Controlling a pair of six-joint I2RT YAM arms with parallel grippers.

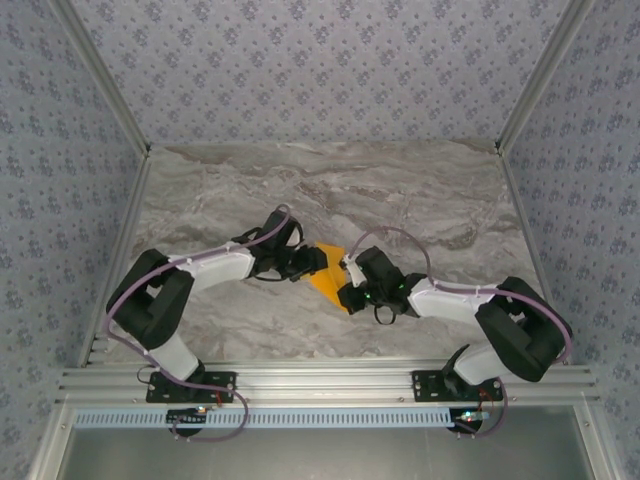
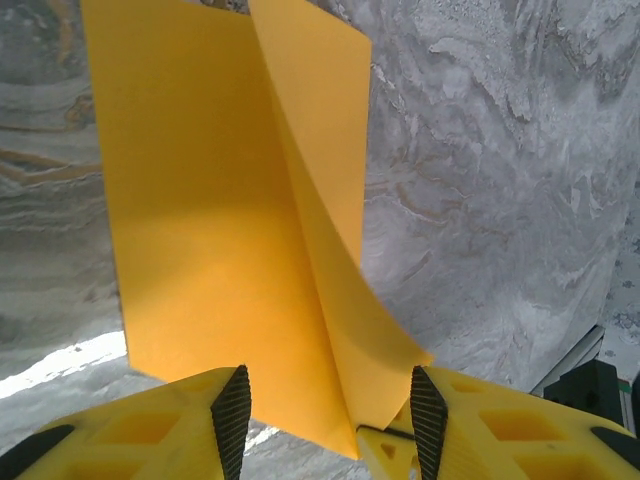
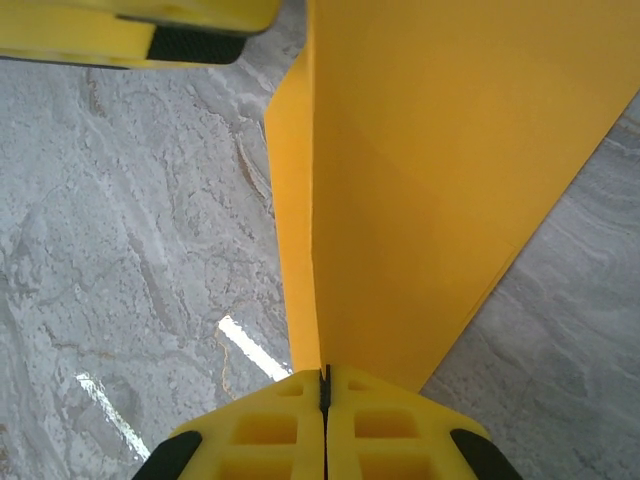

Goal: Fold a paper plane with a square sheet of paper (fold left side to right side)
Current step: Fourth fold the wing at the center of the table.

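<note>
Seeing the square sheet of paper (image 1: 328, 275) raised over the middle of the marble table (image 1: 400, 190) between both arms, creased lengthwise, two flaps splayed apart, not pressed flat. Clamped at one edge by the right gripper (image 3: 325, 385), closed tight on it; straddled by the left gripper (image 2: 330, 420), about half apart, pads either side of the crease, no pinch evident. Judging early: one crease in, left-to-right fold unfinished, no dart shape yet.

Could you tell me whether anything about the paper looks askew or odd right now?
Yes: the orange paper is not folded flat. In the left wrist view one flap bows away from the wider layer, inside the open left gripper. The right gripper is shut on its edge.
</note>
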